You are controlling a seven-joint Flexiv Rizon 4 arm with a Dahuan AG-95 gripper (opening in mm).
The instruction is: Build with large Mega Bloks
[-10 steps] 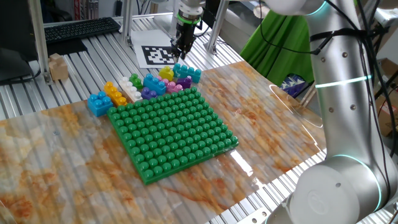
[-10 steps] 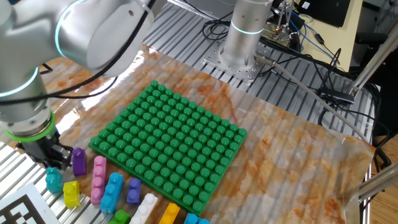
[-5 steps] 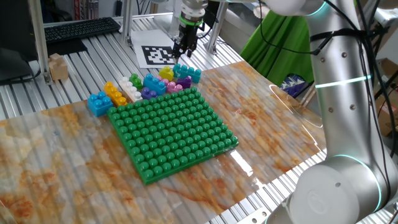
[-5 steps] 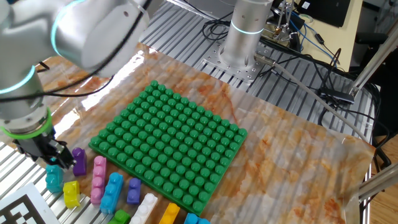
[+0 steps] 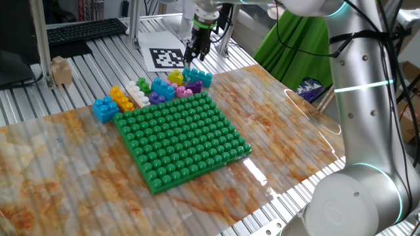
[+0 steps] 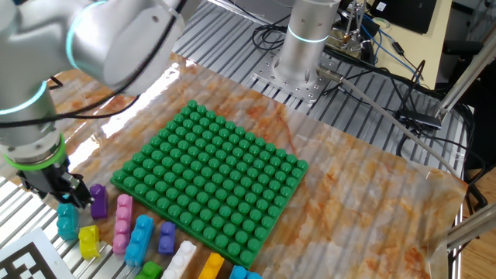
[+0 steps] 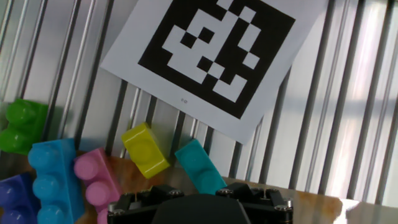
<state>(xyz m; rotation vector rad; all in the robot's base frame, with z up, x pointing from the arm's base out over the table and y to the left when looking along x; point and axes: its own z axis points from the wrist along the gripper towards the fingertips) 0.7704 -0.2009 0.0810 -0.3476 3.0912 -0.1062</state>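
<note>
The bricks lie in a loose row along one edge of the green baseplate, on the side toward the printed marker sheet. They are chunky plastic pieces with round studs on top. In one fixed view, running along the baseplate's edge, there is a blue brick, an orange-yellow one, a white one, a longer blue one, a small purple one, a pink one, a yellow one and a teal brick at the end nearest the marker sheet. The hand view shows the yellow brick and teal brick lying tilted and side by side just short of the marker sheet, with a pink, a blue and a green brick farther along.

The arm rises beside the table and reaches past the baseplate, its wrist pointing straight down over the marker-sheet end of the row. The pincer hangs just above the teal brick, apart from it. In the other fixed view the pincer sits between the teal brick and a purple brick, very close to both. Its fingers are wide apart with nothing between them.
</note>
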